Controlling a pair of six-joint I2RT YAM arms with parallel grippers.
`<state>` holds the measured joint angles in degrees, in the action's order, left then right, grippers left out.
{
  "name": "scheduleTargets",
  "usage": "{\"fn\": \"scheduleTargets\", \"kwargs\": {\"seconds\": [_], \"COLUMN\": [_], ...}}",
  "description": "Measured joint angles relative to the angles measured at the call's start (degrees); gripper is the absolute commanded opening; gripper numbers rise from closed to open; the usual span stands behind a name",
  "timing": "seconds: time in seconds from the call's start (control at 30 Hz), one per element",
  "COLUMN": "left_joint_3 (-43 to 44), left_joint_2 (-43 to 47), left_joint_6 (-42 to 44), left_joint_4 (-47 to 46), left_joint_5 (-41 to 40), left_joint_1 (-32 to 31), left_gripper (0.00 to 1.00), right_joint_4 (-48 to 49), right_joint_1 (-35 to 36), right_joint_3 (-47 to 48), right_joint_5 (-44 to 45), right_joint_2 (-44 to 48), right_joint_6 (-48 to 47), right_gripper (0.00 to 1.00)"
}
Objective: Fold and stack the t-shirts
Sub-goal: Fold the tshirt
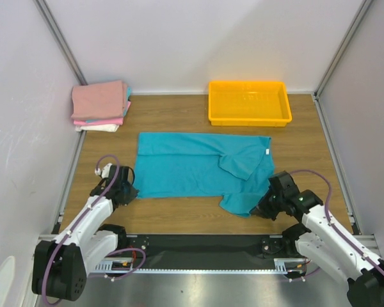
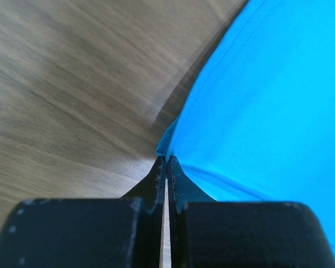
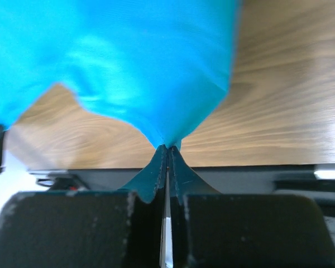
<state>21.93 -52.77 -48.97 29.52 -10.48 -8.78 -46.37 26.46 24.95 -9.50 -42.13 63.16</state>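
Observation:
A teal-blue t-shirt (image 1: 198, 169) lies spread on the wooden table, partly folded, its white neck label (image 1: 268, 151) at the right. My left gripper (image 1: 129, 190) is shut on the shirt's near-left corner (image 2: 166, 149). My right gripper (image 1: 264, 208) is shut on the shirt's near-right edge (image 3: 168, 142), and the cloth hangs pulled up from its tips. At the back left sits a stack of folded t-shirts (image 1: 100, 105), pink on top with a white one at the bottom.
A yellow plastic tray (image 1: 249, 118) stands at the back right. White walls close in the table on the left, right and back. A black rail (image 1: 205, 244) runs along the near edge between the arm bases.

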Motion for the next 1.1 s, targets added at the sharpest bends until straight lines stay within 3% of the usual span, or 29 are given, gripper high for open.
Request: {"fn": "scheduleTargets", "kwargs": {"seconds": [0.4, 0.73, 1.1], "left_joint_3": [7.06, 13.6, 19.15], "left_joint_2": [-3.52, -9.25, -16.72], "left_joint_6": [1.44, 0.9, -1.18], "left_joint_4": [1.07, 1.03, -1.2], "left_joint_5": [-4.68, -8.37, -11.04], "left_joint_1": [0.0, 0.0, 0.0], "left_gripper": [0.0, 0.0, 0.0], "right_joint_4": [-1.25, 4.07, 11.45], "right_joint_1": [-0.79, -14.34, -18.4], "right_joint_3": [16.74, 27.23, 31.87], "right_joint_5": [3.06, 0.79, -3.19], "right_joint_2": [-10.51, -23.34, -33.29], "right_joint_6": [-5.01, -14.88, -21.09], "right_gripper": [0.0, 0.0, 0.0]}}
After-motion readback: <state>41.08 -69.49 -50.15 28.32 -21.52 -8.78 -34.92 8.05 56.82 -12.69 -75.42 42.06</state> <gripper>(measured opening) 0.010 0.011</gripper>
